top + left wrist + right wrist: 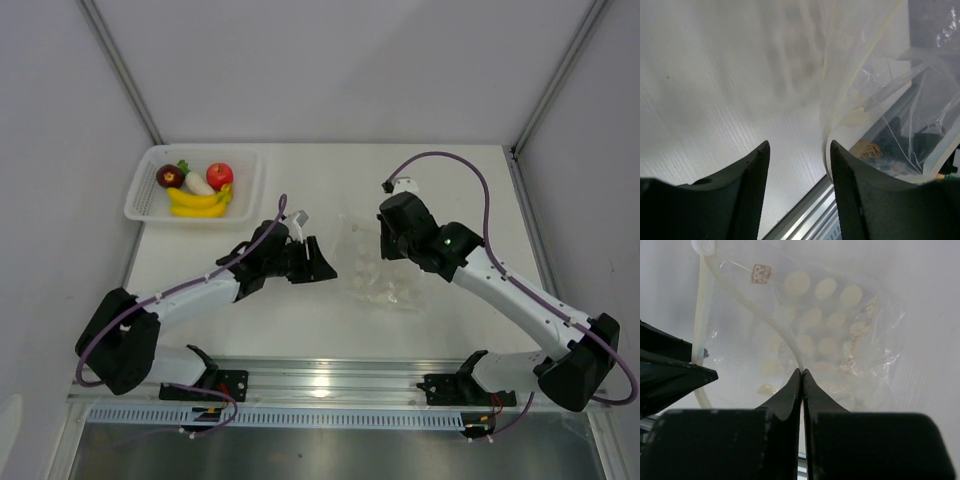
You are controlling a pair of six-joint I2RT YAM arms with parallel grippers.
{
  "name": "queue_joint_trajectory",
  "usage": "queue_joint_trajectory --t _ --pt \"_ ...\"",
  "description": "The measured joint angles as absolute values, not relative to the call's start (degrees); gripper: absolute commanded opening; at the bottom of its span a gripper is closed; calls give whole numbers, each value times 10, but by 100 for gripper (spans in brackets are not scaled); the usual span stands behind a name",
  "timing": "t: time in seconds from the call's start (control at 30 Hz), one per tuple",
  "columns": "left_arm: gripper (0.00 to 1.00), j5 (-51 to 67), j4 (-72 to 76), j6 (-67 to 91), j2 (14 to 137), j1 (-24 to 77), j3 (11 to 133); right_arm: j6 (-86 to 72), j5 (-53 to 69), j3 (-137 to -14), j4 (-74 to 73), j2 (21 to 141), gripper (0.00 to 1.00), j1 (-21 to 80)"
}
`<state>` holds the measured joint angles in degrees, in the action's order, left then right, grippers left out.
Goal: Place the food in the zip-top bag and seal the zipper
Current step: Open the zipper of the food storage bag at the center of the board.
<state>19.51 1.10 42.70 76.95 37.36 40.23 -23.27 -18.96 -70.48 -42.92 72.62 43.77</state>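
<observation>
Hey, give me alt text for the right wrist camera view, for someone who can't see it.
The right gripper, its dark fingers shut, pinches the pale zipper rim of a clear zip-top bag printed with cream dots, on a white table. The left gripper juts in from the left edge.

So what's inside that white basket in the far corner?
Toy food: a yellow banana bunch, a red apple, a dark purple-red fruit and a white radish with a green top. They cover the basket floor beneath them, so anything underneath is hidden.
</observation>
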Motion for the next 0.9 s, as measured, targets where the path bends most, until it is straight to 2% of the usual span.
queue_joint_trajectory --t 0.07,0.23,0.27,0.33,0.53,0.73,0.8,0.83,0.9 --pt "73 187 -4 416 750 374 406 -232 -187 -703 -424 731 0 438" --pt "90 145 -51 388 684 374 418 -224 -185 -693 -412 735 0 438" --pt "96 135 -60 383 671 374 422 -221 -182 -690 -411 736 0 438" --pt "100 111 -85 371 644 371 434 -215 -175 -686 -407 736 0 437" --pt "99 59 -150 343 576 318 487 -194 -152 -675 -391 736 0 434" --pt "99 23 -209 315 588 214 545 -179 -133 -674 -384 736 0 428" --pt "89 4 -221 298 605 184 568 -174 -130 -673 -381 736 0 425" --pt "79 -5 -224 288 615 171 580 -170 -130 -673 -380 737 0 424" --pt "74 -25 -227 259 639 147 605 -165 -130 -673 -380 740 0 420"
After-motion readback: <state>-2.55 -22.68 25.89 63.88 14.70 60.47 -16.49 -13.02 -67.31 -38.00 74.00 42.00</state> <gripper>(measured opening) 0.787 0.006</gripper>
